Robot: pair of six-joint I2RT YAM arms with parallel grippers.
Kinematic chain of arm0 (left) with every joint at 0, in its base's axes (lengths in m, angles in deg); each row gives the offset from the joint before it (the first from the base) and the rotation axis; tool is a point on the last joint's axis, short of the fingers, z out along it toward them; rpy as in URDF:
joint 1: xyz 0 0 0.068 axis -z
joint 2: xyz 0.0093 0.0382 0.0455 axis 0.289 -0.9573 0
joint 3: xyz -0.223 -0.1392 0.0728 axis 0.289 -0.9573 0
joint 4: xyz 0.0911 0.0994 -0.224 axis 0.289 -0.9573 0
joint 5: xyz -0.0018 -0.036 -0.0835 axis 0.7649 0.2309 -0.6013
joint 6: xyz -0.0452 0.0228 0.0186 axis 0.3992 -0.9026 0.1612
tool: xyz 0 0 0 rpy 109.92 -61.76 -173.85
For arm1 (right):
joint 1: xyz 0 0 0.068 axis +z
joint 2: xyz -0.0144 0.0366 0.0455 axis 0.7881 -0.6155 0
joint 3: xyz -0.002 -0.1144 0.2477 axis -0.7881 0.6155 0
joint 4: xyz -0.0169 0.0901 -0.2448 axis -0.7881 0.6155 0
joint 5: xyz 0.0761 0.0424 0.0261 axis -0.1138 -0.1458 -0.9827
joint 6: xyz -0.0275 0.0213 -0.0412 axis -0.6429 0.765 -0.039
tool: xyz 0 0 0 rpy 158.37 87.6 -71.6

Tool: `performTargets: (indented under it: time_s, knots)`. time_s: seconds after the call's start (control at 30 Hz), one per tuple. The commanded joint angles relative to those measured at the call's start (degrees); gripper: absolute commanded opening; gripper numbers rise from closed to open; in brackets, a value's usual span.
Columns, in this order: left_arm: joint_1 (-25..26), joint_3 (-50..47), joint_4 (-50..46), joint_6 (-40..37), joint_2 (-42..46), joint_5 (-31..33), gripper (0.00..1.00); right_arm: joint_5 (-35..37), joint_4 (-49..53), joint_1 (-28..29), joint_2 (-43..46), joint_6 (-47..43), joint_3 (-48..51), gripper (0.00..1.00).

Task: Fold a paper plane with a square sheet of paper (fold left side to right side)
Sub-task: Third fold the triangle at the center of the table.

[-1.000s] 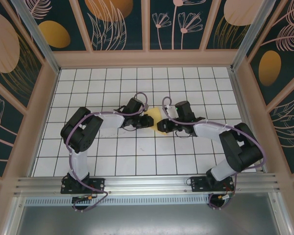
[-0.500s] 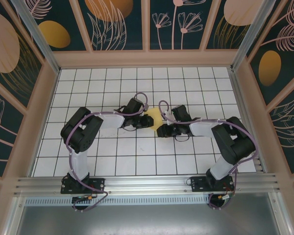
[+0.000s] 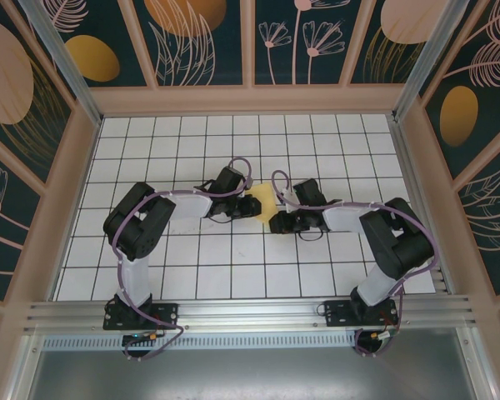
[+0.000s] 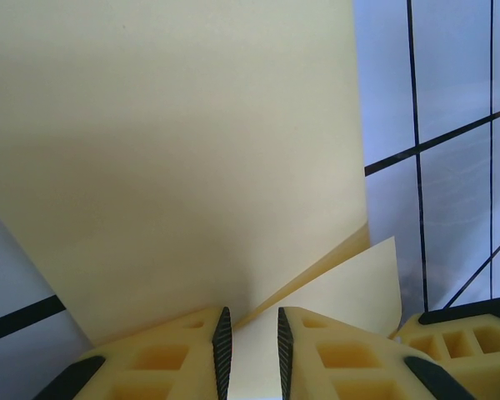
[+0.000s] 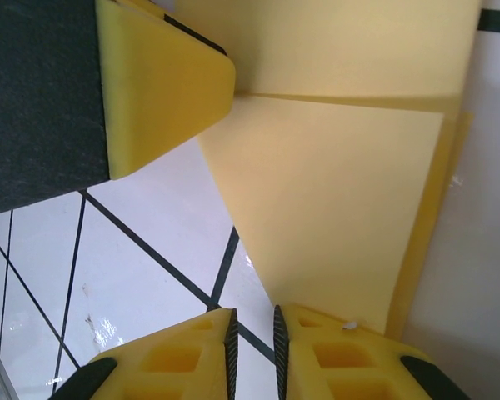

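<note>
Left claw [image 4: 254, 325] sits slightly open over the partly folded square sheet of paper [image 4: 175, 150] on the worktop [image 4: 450, 75]; right claw [image 5: 252, 325] sits almost closed at its edge.

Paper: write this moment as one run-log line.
paper: partly folded | left gripper: narrow gap, at fold | right gripper: narrow gap, at paper edge

A pale yellow square sheet of paper [image 3: 262, 201] lies near the middle of the white gridded table [image 3: 233, 267]. It is partly folded, with one smooth layer overlapping another along a sharp diagonal edge.
</note>
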Motion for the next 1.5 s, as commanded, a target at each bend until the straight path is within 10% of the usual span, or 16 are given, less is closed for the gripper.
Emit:
performTargets:
  time_s: [0.0,0.8,1.47]
  knots:
    - [0.0,-0.4,-3.1,-2.1,-4.5,5.5,0.26,1.2,3.6,-0.8,-0.5,1.6,1.4,0.19]
    - [0.0,2.3,-5.0,-4.1,6.9,4.5,0.33,4.5,7.2,-3.5,-1.6,7.1,5.4,0.00]
    - [5.3,-3.1,4.7,1.1,5.5,-6.1,0.15,4.6,6.6,-3.6,-2.8,7.3,5.3,0.00]
